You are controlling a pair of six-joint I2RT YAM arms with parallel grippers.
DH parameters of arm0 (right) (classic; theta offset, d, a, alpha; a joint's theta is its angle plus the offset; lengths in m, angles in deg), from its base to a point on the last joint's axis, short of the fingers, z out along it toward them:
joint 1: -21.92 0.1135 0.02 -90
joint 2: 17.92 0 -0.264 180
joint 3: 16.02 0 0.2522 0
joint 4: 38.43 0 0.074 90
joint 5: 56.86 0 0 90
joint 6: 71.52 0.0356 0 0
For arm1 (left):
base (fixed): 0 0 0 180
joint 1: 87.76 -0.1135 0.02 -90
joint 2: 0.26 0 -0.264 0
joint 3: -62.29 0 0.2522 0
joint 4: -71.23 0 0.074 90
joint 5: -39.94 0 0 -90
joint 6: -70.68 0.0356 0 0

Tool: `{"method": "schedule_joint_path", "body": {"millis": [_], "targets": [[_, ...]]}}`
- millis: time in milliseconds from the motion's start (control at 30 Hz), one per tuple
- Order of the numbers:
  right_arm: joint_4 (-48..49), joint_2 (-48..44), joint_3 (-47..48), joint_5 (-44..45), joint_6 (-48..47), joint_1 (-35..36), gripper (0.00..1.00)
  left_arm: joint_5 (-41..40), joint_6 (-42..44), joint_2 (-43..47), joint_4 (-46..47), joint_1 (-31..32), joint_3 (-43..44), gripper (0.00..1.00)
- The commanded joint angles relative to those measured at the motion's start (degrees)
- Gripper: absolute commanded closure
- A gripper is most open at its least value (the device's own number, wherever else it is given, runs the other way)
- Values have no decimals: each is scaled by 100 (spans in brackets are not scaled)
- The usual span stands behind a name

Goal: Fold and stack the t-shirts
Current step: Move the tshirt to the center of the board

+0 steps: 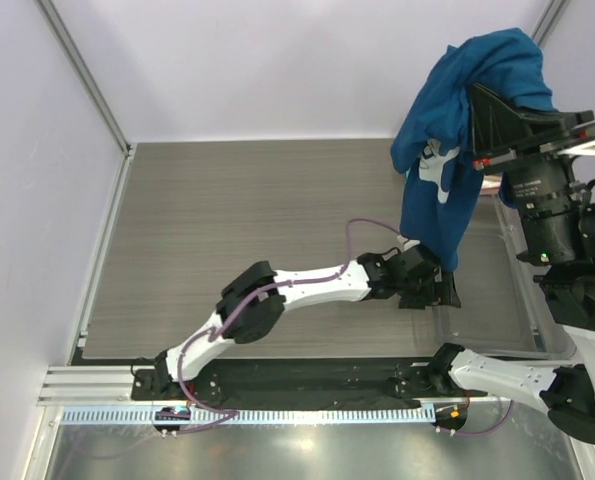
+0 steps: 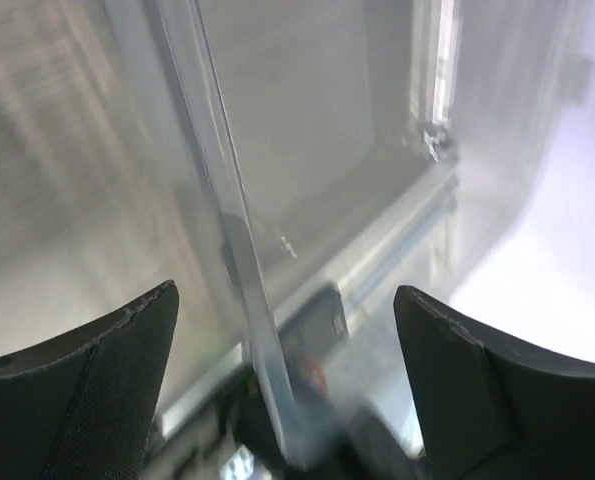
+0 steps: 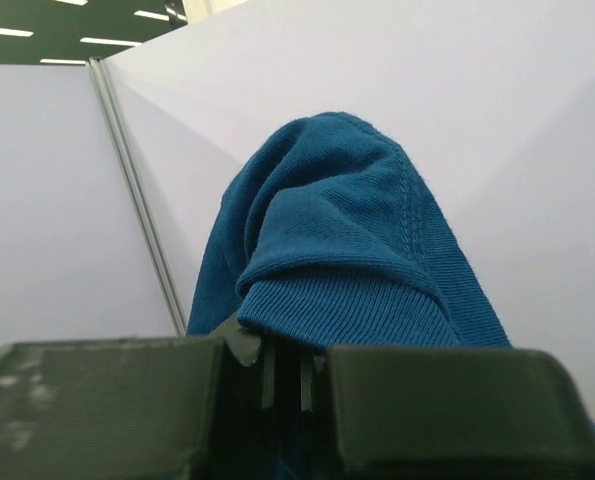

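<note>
The royal-blue t-shirt (image 1: 457, 110) hangs in the air at the back right, with part of its white print (image 1: 435, 165) showing. My right gripper (image 1: 484, 125) is raised high and shut on the shirt's ribbed collar edge (image 3: 347, 300), which bunches over the jaws of the gripper (image 3: 287, 345). The shirt's lower end dangles down to my left gripper (image 1: 432, 290). That gripper (image 2: 287, 300) is open and empty, low over the table, and no cloth shows between its fingers. The folded tees are mostly out of view.
A clear plastic bin (image 1: 517, 335) sits at the right of the grey table (image 1: 237, 230). Its rim edge (image 2: 227, 200) runs between my left fingers in the left wrist view. White walls enclose the back and the sides.
</note>
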Motion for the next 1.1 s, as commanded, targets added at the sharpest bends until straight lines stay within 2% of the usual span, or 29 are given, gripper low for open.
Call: {"method": "schedule_joint_path", "body": {"millis": [0, 167, 200, 267, 300, 367, 400, 433, 500, 533, 600, 633, 667, 700, 733, 767, 800, 867, 900, 967, 1067], "targets": [[399, 291, 234, -224, 135, 3, 99, -226, 228, 1614, 470, 4, -739, 11], [408, 1063, 611, -750, 556, -5, 99, -1333, 378, 3608, 453, -145, -3252, 10], [417, 1222, 717, -1186, 627, -5, 99, -1683, 352, 4386, 444, -198, -3691, 11], [417, 1799, 1136, -1733, 803, -5, 99, -2036, 308, 5216, 322, -400, -4795, 11], [460, 2012, 1331, -2554, 943, -5, 99, -2429, 299, 6003, 199, -470, -5089, 11], [469, 2522, 2022, -3200, 1006, -5, 99, -3072, 325, 6938, -415, -585, -5747, 11], [556, 2951, 2236, -3430, 1015, -5, 99, -3388, 334, 7352, -704, -620, -5856, 11], [592, 3120, 2421, -3832, 919, -5, 99, -4122, 343, 8217, -1360, -655, -5944, 11], [706, 3288, 2634, -4134, 639, -5, 99, -4768, 413, 8978, -2014, -682, -5998, 8], [741, 3211, 2494, -4187, 324, -14, 99, -5284, 439, 9582, -2652, -699, -5972, 7], [1116, 2773, 1330, -4039, -83, -128, 99, -5718, 440, 10140, -3236, -700, -5867, 7], [1389, 2040, 654, -3943, -136, -224, 99, -5868, 422, 10360, -3717, -700, -5822, 7], [1697, 1649, -910, -3498, -67, -512, 98, -6052, 387, 10771, -3922, -708, -5752, 7], [2213, 1271, -1718, -3346, 82, -741, 86, -6107, 343, 10940, -4255, -700, -5673, 7], [2471, 476, -2517, -3170, 396, -1100, 60, -6168, 317, 11099, -4380, -700, -5629, 7], [2682, 155, -3987, -2725, 1078, -1748, 14, -6221, 308, 11300, -4494, -700, -5620, 7], [2823, -197, -4620, -2616, 1433, -2120, 1, -6265, 290, 11372, -4713, -700, -5611, 7], [2458, -794, -5710, -2326, 2031, -2596, 0, -6335, 273, 11399, -4925, -700, -5567, 7], [2055, -920, -5881, -2455, 2052, -2859, 0, -6440, 229, 11355, -5161, -700, -5532, 7], [1605, -1096, -6032, -2552, 2008, -2870, 0, -6485, 220, 11128, -5321, -700, -5375, 6], [1121, -1123, -5840, -3237, 2200, -2853, 0, -6555, 246, 10872, -5471, -700, -5295, 5]]}}
